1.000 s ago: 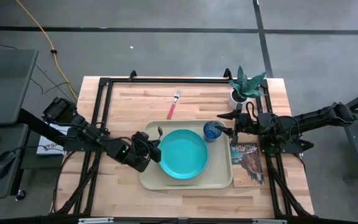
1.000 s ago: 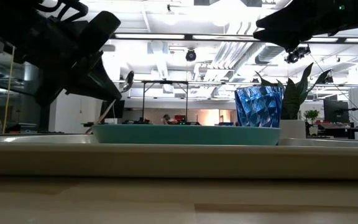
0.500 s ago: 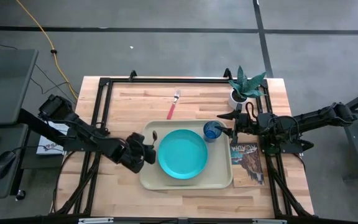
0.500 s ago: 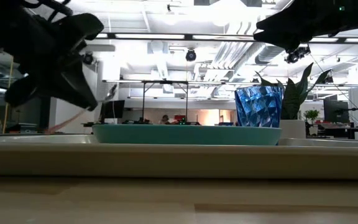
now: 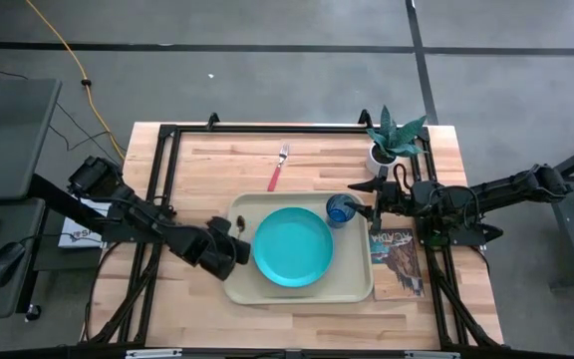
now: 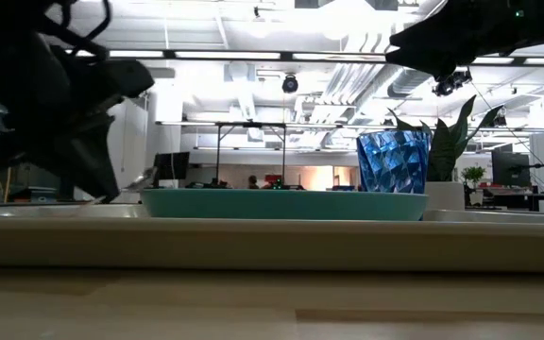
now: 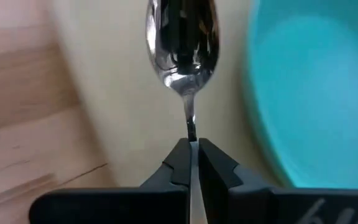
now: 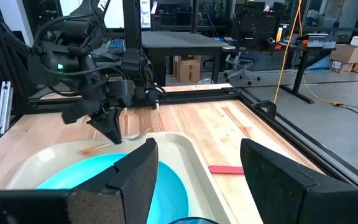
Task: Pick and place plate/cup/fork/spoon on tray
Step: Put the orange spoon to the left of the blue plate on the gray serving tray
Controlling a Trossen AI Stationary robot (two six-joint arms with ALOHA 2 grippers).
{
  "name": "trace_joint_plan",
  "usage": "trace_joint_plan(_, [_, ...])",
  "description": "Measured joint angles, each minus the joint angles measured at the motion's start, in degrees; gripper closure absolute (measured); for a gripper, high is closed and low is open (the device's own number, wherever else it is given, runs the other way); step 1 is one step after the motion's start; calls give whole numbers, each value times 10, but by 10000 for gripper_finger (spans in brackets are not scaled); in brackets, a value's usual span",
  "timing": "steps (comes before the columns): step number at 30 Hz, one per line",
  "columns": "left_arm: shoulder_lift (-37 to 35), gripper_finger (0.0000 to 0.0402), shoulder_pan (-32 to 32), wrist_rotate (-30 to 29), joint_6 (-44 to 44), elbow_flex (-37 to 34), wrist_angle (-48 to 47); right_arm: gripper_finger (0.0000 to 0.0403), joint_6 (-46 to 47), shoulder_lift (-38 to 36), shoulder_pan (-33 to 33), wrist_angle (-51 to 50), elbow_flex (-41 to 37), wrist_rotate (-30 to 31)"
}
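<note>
Butcher-block table (image 5: 217,160) carries the tray (image 5: 300,291), which already holds the plate (image 5: 292,246) and the cup (image 5: 339,209). Over the tray's left rim, the left gripper (image 7: 193,163) pinches the spoon (image 7: 182,38). The fork (image 5: 278,168) lies on the wood beyond the tray, seemingly the last item, while the right gripper (image 8: 194,171) waits spread open beside the cup.

Mirror-bright metal spoon (image 7: 182,43), smooth matt beige plastic tray (image 5: 297,292), glossy turquoise plate (image 5: 292,246), wood-grain table (image 5: 217,165)
</note>
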Motion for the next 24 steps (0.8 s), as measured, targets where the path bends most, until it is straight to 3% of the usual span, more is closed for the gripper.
trace_joint_plan(3, [1, 401, -5, -2, -34, 0, -15, 182, 0, 0, 0, 1, 0, 0])
trace_joint_plan(10, [3, 401, 10, -9, -4, 0, 4, 182, -1, 0, 0, 3, 0, 0])
trace_joint_plan(24, [42, 401, 7, -12, -24, 0, 13, 182, -1, 0, 0, 0, 0, 0])
